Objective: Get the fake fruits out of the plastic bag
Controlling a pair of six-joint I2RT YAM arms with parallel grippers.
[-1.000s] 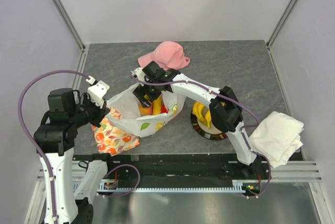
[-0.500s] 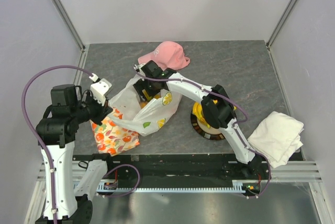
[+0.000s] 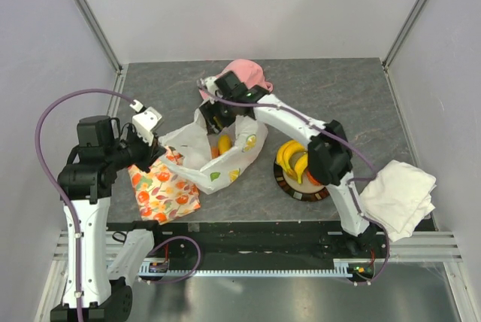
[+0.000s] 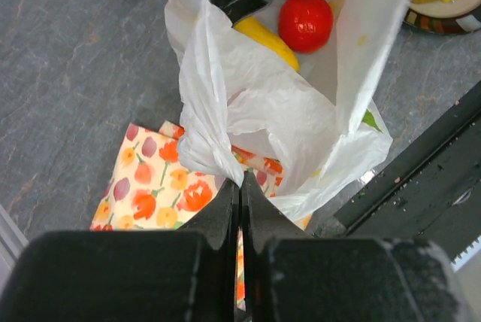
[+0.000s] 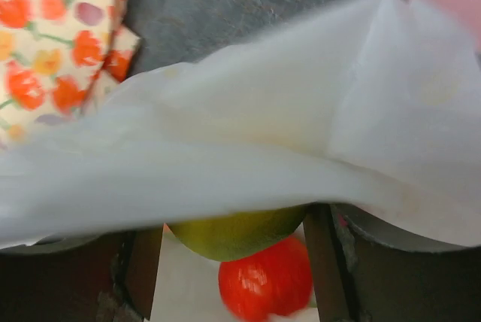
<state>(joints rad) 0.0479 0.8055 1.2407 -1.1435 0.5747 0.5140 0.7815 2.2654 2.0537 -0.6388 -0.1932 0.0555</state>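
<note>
The white plastic bag [image 3: 214, 164] lies open at mid-table. My left gripper [image 3: 155, 148] is shut on its left edge; in the left wrist view the fingertips [image 4: 241, 180] pinch the bunched film of the bag [image 4: 263, 111]. My right gripper [image 3: 219, 116] hangs over the bag's far rim. In the right wrist view a yellow-green fruit [image 5: 237, 232] fills the gap between its fingers [image 5: 322, 250], with a red round fruit [image 5: 267, 283] below and blurred bag film [image 5: 225, 156] across the front. The left wrist view shows the red fruit [image 4: 306, 21] and a yellow fruit [image 4: 264, 38] inside.
A dark round plate [image 3: 289, 186] with yellow bananas [image 3: 291, 158] stands right of the bag. A pink cap [image 3: 252, 74] lies behind my right gripper. An orange-flowered cloth [image 3: 161, 192] lies under the bag's left side. A folded white cloth [image 3: 398, 195] is at the right edge.
My right gripper has drawn back from deep in the bag toward the pink cap, to the bag's far rim. The bag's mouth has opened up. My left gripper keeps its hold.
</note>
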